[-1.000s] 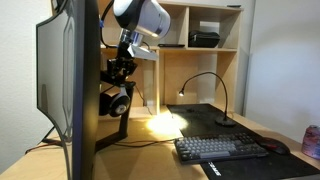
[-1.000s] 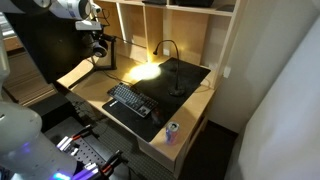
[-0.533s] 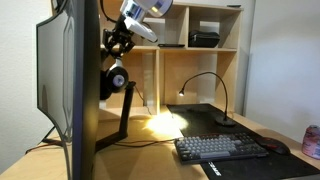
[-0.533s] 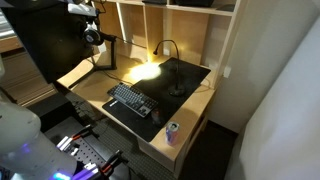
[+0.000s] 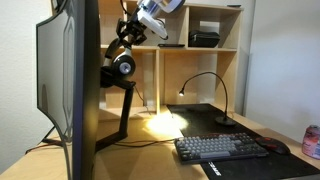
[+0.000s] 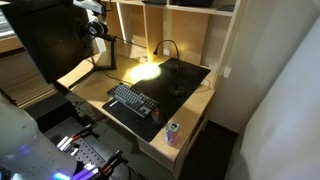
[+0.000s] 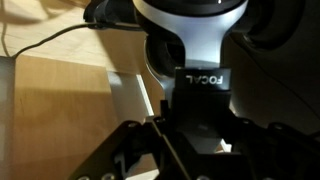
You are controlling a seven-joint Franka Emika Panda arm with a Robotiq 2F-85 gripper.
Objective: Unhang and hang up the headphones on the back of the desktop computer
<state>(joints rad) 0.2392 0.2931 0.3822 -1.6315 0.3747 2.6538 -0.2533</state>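
Observation:
The black headphones (image 5: 120, 66) with silver-grey discs hang from my gripper (image 5: 129, 33) just behind the top of the desktop computer. The gripper is shut on the headband from above. In the wrist view the headband piece marked FOCAL (image 7: 198, 85) and a silver cup (image 7: 190, 20) fill the frame, clamped between my dark fingers (image 7: 120, 150). In an exterior view the headphones (image 6: 97, 30) sit high beside the dark screen back (image 6: 45, 45). The black arm (image 5: 124, 110) behind the screen slants below them.
A black keyboard (image 5: 220, 149) and mouse (image 5: 275, 147) lie on a dark mat. A lit black gooseneck lamp (image 5: 205, 85) stands behind it. Wooden shelves (image 5: 205, 30) hold a black box. A can (image 6: 171, 132) stands near the desk's front edge.
My gripper has lifted the headphones up along the back of the screen, from about mid-height to near its top, and shifted slightly away from it.

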